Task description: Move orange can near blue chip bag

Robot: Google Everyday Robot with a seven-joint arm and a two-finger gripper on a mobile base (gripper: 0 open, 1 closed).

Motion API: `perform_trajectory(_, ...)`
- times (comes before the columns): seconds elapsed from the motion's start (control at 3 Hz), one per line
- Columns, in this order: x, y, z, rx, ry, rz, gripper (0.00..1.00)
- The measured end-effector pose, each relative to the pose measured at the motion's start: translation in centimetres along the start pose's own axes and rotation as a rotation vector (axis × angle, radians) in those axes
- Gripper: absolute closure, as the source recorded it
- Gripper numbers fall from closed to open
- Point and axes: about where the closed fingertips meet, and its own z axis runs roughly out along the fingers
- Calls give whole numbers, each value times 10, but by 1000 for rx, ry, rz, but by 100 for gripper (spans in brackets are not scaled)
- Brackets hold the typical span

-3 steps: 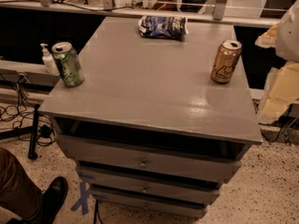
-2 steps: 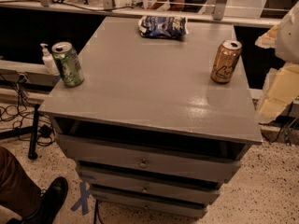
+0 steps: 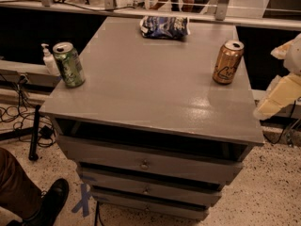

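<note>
The orange can (image 3: 227, 62) stands upright near the right edge of the grey cabinet top (image 3: 150, 88). The blue chip bag (image 3: 164, 27) lies at the back edge of the top, left of the can and well apart from it. My gripper (image 3: 276, 99) is a pale cream shape off the right side of the cabinet. It sits about level with the top of the can and to its right, and touches nothing.
A green can (image 3: 69, 64) stands upright at the left edge of the top. A small white pump bottle (image 3: 48, 60) stands on a ledge behind it. Drawers (image 3: 146, 164) face me below. A person's shoe (image 3: 47, 204) and cables (image 3: 19, 117) are on the floor at left.
</note>
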Motion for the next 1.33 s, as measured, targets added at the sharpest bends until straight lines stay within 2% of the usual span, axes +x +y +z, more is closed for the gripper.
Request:
perform_trajectory(0.33,16,-36,25,43,-104,135,0)
perform_trajectory(0.67,13,-63,47,66,-234,248,0)
perform_trajectory(1.0,2,-82,68,78,-376,337,0)
perform_trajectory(1.33,-18,-92,85,84,-529,385,0)
